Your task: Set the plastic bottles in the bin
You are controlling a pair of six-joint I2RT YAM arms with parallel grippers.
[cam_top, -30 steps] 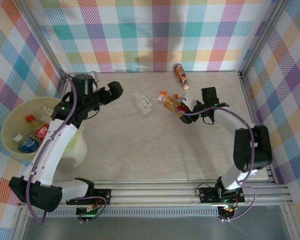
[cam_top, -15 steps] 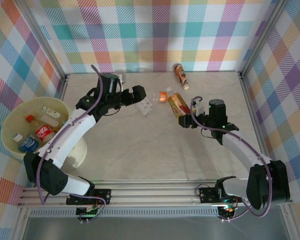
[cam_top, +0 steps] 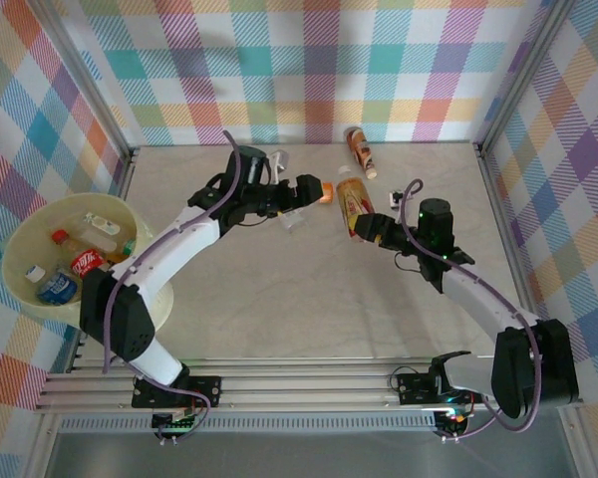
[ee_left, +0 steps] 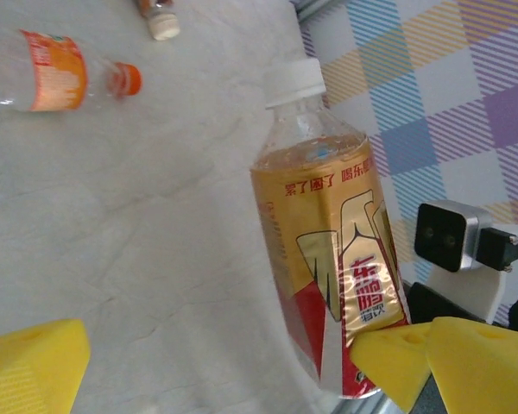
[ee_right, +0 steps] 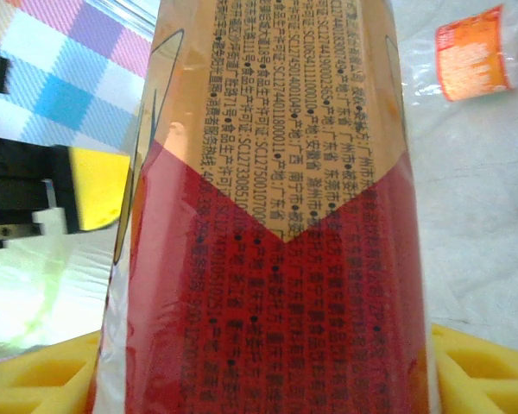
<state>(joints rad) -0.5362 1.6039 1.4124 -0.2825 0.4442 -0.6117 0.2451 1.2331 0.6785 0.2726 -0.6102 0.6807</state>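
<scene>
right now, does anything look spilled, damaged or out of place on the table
Nothing spilled. The orange-label bottle and the bottle by the back wall lie on their sides, loose on the table. The right gripper holds the gold-and-red bottle, capped, with the open left gripper beside it.

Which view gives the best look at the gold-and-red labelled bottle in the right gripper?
Left wrist: the bottle shows nearly whole, white cap included. Right wrist catches its label print at close range; top external shows it small from above.

The bottle [ee_left: 315, 142] is glossy clear plastic with a shiny film label [ee_left: 341, 259]; the table [cam_top: 309, 299] is smooth and matt.
</scene>
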